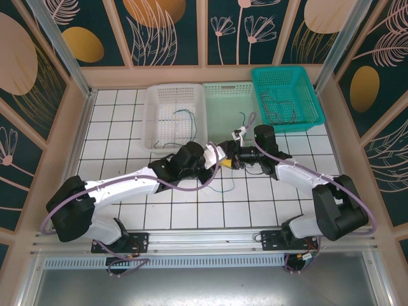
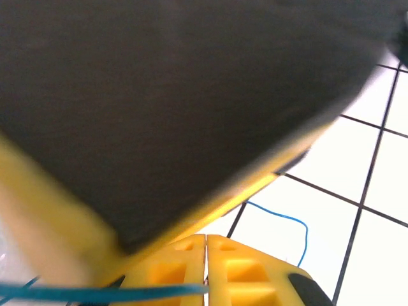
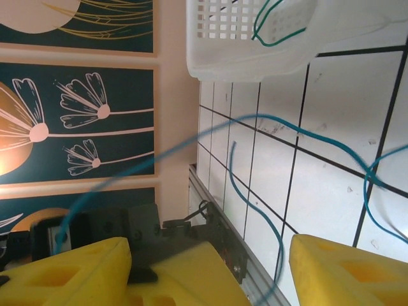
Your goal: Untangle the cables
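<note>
In the top view both grippers meet over the middle tiles, my left gripper (image 1: 217, 159) against my right gripper (image 1: 234, 155). In the left wrist view my left gripper (image 2: 206, 240) has its yellow fingers pressed together on a blue cable (image 2: 102, 293) that enters from the left. More of that blue wire (image 2: 299, 229) loops on a tile beyond. My right gripper (image 3: 209, 247) stands open, its yellow fingers (image 3: 344, 268) wide apart, with the left gripper's yellow finger (image 3: 191, 274) between them. Blue cable (image 3: 274, 121) arcs over the tiles ahead of it.
Three baskets stand at the back: a white basket (image 1: 153, 118) holding a green and blue wire (image 1: 185, 115), a pale green basket (image 1: 228, 95), and a teal basket (image 1: 306, 95) with dark wires (image 1: 280, 109). Wooden walls ring the tiled floor.
</note>
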Available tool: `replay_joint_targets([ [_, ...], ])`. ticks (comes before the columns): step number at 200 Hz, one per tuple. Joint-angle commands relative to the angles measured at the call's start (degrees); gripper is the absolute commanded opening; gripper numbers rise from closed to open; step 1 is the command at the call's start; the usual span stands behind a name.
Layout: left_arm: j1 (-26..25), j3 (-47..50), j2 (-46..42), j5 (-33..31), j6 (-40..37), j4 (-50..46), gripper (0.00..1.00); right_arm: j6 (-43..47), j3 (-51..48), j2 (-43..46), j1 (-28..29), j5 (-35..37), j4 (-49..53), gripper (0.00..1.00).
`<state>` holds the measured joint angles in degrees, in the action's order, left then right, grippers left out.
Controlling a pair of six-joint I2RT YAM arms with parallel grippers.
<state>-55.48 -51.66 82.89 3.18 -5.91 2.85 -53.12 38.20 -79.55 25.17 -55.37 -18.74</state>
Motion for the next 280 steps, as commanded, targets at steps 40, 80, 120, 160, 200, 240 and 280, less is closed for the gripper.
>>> replay_joint_targets([
  [40,-1.8,0.4,-1.3,0.2,-2.4,5.4,0.08,-3.8,2.6,-5.3,2.3,-1.8,-9.6,0.66],
  [80,-1.8,2.3,-2.9,-1.4,-2.1,7.7,0.08,-2.4,2.4,-4.6,1.3,-0.5,-7.6,0.67],
  [120,-1.7,3.6,-3.9,-2.2,0.1,7.5,0.08,0.7,1.0,-0.2,-2.7,4.3,-1.5,0.66],
  [160,-1.8,6.1,-6.6,6.9,1.8,11.5,0.09,6.4,0.7,6.4,-4.5,14.0,5.2,0.66],
  [200,-1.8,8.4,-8.9,15.8,3.9,16.6,0.09,6.5,-2.1,12.9,-5.5,19.2,4.6,0.66],
  [240,-1.7,10.5,-10.0,14.9,2.6,19.3,0.09,11.9,-0.6,13.5,-8.2,8.3,12.3,0.68],
  [280,-1.6,10.4,-11.1,17.5,3.4,21.5,0.08,24.4,-3.0,15.4,-8.6,6.8,15.8,0.67],
])
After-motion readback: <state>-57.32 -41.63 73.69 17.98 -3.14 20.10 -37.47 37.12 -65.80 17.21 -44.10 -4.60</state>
